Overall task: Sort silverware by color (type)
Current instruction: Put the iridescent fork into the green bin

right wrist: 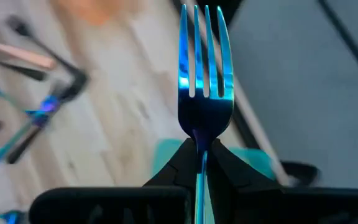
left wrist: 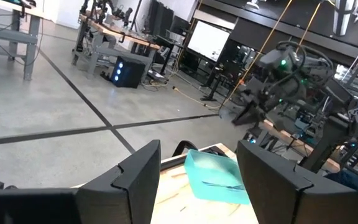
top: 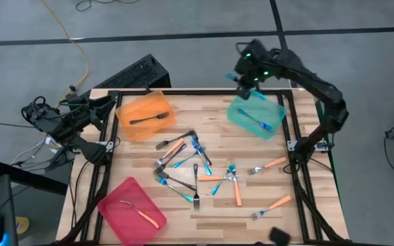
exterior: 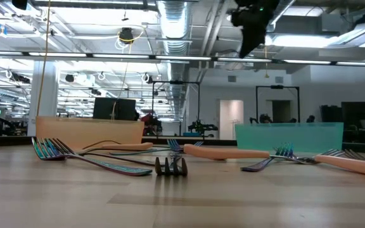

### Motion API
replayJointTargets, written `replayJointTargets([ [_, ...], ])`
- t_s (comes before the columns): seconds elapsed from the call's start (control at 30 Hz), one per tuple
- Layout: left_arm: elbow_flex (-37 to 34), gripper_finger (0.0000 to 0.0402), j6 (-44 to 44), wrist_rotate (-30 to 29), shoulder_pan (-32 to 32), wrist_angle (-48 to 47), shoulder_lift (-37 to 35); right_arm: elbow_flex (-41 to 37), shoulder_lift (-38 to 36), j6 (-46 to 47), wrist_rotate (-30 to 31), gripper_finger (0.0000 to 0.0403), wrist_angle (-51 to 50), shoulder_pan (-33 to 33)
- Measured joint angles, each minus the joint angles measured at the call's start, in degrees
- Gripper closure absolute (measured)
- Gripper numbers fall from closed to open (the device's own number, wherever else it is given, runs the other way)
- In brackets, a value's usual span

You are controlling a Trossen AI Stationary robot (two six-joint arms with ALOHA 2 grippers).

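Observation:
My right gripper (top: 247,87) hangs high over the far edge of the teal tray (top: 237,113), shut on a shiny blue fork (right wrist: 205,93). The low view shows it near the picture's top (exterior: 252,28). One blue fork (top: 257,122) lies in the teal tray. A dark fork (top: 149,119) lies in the orange tray (top: 130,128), and an orange-handled fork (top: 142,214) in the pink tray (top: 118,222). Several more forks (top: 187,164) lie loose on the table's middle. My left gripper (left wrist: 197,171) waits open at the table's left edge, pointing level across it. My right gripper pinches the blue fork by its neck (right wrist: 201,142), just behind the tines, between its two fingers (right wrist: 178,163). The tines stick out past the fingertips and the handle runs back between the fingers. The fork is lifted clear, slanting down toward the table.
Orange-handled forks (top: 273,205) lie toward the table's near right. A dark frame (top: 299,147) runs around the tabletop. A black box (top: 132,74) sits beyond the far edge. Bare wood shows along the near edge between the pink tray and the right side.

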Motion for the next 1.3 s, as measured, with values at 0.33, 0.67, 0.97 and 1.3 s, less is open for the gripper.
replayJointTargets([
  [0.33, 0.00, 0.0205, -0.76, 0.00, 0.00, 0.00, 0.00, -18.23, -10.18, 0.69, 1.63, 0.0361, 4.93, -7.65],
  [0.67, 0.00, 0.0205, -0.85, -0.36, -0.01, -0.01, 0.01, -41.08, -15.21, 1.14, 0.94, 0.0361, 26.99, -9.47],
  [0.97, 0.00, 0.0205, -0.83, -0.37, -0.01, -0.09, 0.02, -53.59, -15.19, -1.47, 0.14, 0.0361, 39.88, -10.28],
  [1.3, 0.00, 0.0205, -0.85, -0.42, -0.01, -0.46, 0.02, -61.08, -15.19, -2.06, -1.26, 0.0361, 45.58, -11.23],
])
